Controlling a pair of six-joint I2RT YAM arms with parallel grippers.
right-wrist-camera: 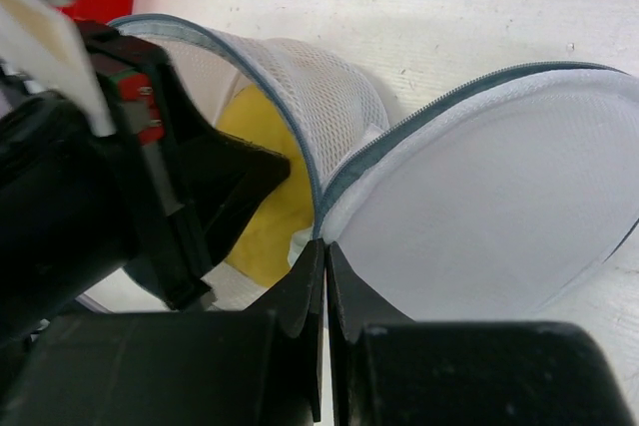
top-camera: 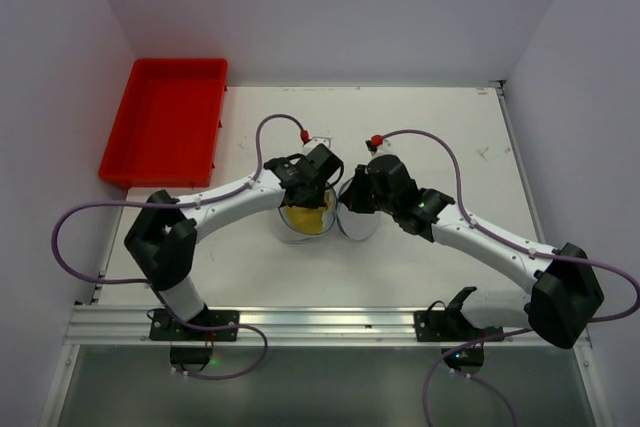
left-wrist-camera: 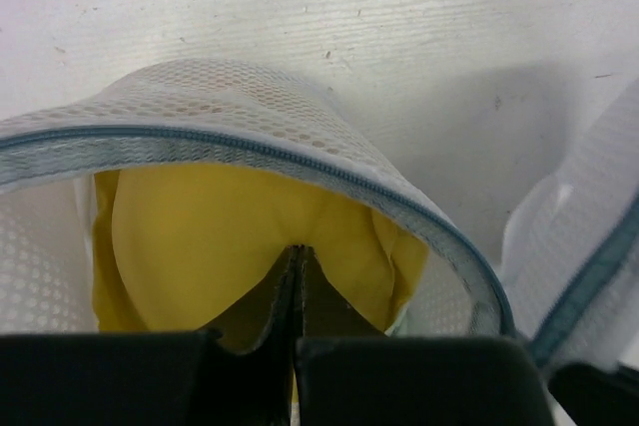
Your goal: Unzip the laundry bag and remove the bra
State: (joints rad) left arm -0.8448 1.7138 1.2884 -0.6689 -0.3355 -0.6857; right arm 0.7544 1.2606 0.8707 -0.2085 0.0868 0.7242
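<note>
top external: laundry bag (top-camera: pixel 283 230) at middle of table (top-camera: pixel 450 137), unzipped, lid (top-camera: pixel 360 222) flipped right. left gripper (left-wrist-camera: pixel 298 258) inside, jaws shut above yellow bra (left-wrist-camera: pixel 200 236). right gripper (right-wrist-camera: pixel 322 251) jaws clamped on bag rim beside lid.

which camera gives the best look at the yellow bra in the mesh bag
Left wrist: the yellow fabric bra fills the open mouth of the white mesh laundry bag. Top external shows a small yellow patch; right wrist a sliver behind the left gripper.
</note>
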